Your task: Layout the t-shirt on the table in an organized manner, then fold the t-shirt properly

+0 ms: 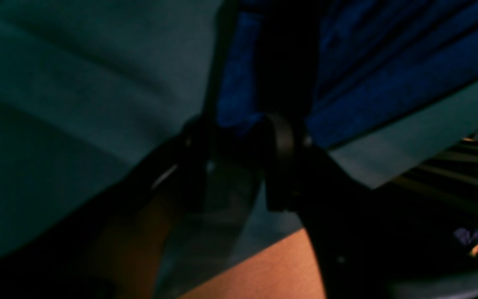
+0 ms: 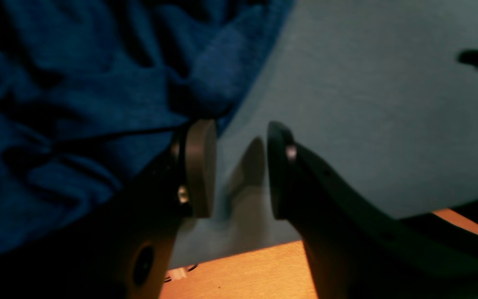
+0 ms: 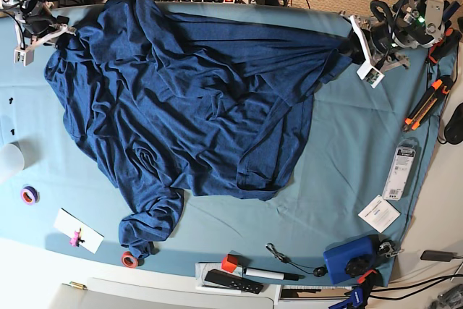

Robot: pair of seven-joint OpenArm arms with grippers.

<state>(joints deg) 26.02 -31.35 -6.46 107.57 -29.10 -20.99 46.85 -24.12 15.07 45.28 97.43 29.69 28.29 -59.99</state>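
One t-shirt (image 3: 195, 99), one table (image 3: 340, 150), two claws

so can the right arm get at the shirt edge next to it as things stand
Probably yes. The right gripper stands open over the table, and the t-shirt bunches right beside one finger. Nothing lies between them, so a small sideways shift should put cloth between the jaws.

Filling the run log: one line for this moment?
t-shirt: spread, wrinkled, on table | left gripper: open at shirt edge | right gripper: open, empty
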